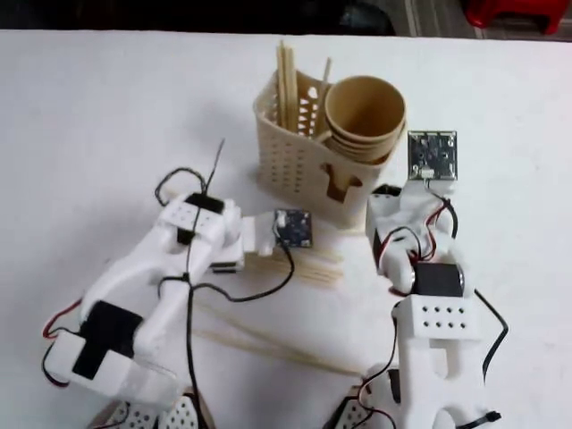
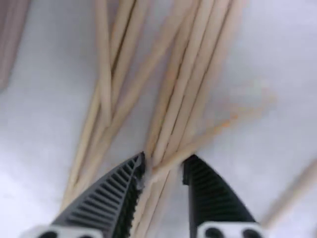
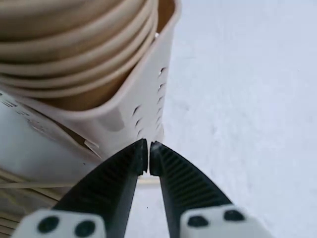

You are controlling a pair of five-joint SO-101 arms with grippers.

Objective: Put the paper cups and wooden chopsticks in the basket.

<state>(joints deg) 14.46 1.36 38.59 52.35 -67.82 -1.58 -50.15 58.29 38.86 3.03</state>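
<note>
A cream perforated basket (image 1: 299,165) stands at the middle of the table. A stack of paper cups (image 1: 365,116) sits in it, with several wooden chopsticks (image 1: 288,76) upright beside them. More chopsticks (image 1: 313,266) lie flat on the table in front of the basket. My left gripper (image 2: 163,166) is down over these loose chopsticks (image 2: 173,99), open, its jaws straddling a few of them. My right gripper (image 3: 148,151) is shut and holds nothing. Its tips sit just off a lower corner of the basket (image 3: 143,99), below the cups (image 3: 74,44).
A few long thin sticks (image 1: 268,340) lie on the table between the two arm bases. Cables loop around the left arm (image 1: 192,259). The right arm (image 1: 420,268) stands close to the basket's right side. White tabletop (image 1: 107,116) stretches out to the left.
</note>
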